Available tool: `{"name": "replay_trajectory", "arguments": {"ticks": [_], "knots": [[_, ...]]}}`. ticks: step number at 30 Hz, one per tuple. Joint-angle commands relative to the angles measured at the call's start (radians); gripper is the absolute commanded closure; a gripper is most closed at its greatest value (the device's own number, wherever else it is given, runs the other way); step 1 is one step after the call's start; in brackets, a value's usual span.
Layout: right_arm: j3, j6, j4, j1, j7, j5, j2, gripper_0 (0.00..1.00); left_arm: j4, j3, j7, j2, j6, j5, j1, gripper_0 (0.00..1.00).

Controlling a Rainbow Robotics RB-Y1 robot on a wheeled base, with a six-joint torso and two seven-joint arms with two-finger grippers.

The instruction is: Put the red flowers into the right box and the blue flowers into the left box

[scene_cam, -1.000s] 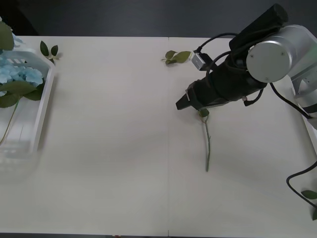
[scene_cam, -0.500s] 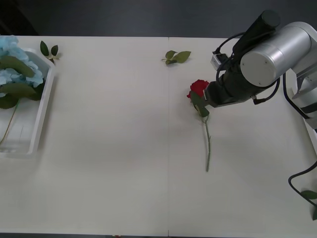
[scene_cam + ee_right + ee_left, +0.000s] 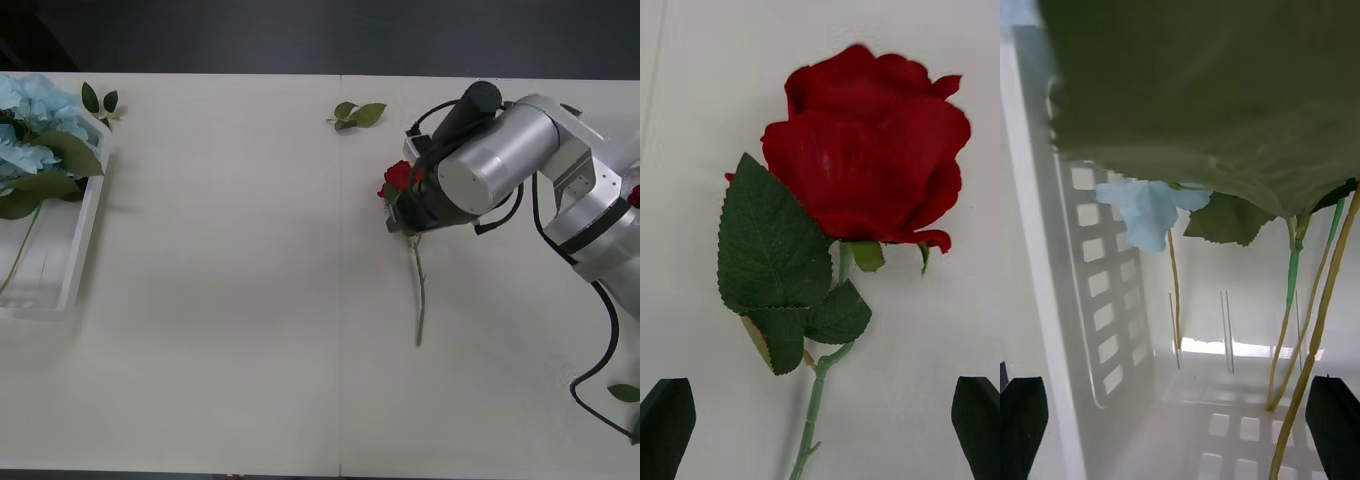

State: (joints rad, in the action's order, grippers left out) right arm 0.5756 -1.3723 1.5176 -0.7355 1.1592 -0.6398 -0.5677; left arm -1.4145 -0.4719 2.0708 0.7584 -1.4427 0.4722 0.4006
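One red flower lies on the table, its stem running toward me. In the right wrist view the rose head and its leaves sit just ahead of my right gripper. That gripper is open, black fingertips wide apart either side of the stem, nothing gripped. In the front view it hangs under the right wrist beside the rose. The blue flowers lie in the left box. My left gripper is open above that box, over its slotted floor, beside thin stems and a blue petal. The right box is mostly out of view.
Loose green leaf sprigs lie at the back middle, by the left box's far corner and at the right front edge. A black cable trails from the right arm. A large leaf hangs close over the left wrist camera.
The right arm has drawn back rightward and turned, uncovering the rose head it hid a second ago. The blue flowers in the left box have shifted toward the far end.
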Motion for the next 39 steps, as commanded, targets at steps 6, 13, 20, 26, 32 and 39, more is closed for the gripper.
{"name": "replay_trajectory", "arguments": {"ticks": [6, 13, 20, 26, 32, 39], "knots": [[-0.013, 0.068, -0.094, -0.031, 0.000, 0.037, 0.057, 0.00, -0.173, -0.100, 0.118, 0.045, -0.263, 0.013, 0.093, 0.00], [0.021, 0.110, -0.131, -0.031, 0.004, 0.038, 0.058, 0.00, -0.307, -0.143, 0.118, 0.047, -0.430, 0.031, 0.142, 0.00], [0.050, 0.124, -0.149, -0.031, 0.004, 0.040, 0.058, 0.00, -0.393, -0.139, 0.118, 0.062, -0.477, 0.049, 0.182, 0.00], [0.064, 0.124, -0.158, -0.031, 0.002, 0.037, 0.058, 0.00, -0.402, -0.097, 0.118, 0.061, -0.477, 0.197, 0.198, 0.00], [0.096, 0.139, -0.172, -0.035, -0.006, 0.038, 0.058, 0.00, -0.400, -0.034, 0.120, 0.061, -0.477, 0.424, 0.198, 0.00], [0.113, 0.145, -0.229, -0.058, -0.009, 0.037, 0.080, 0.00, -0.376, 0.030, 0.195, 0.061, -0.426, 0.657, 0.198, 0.00]]}}
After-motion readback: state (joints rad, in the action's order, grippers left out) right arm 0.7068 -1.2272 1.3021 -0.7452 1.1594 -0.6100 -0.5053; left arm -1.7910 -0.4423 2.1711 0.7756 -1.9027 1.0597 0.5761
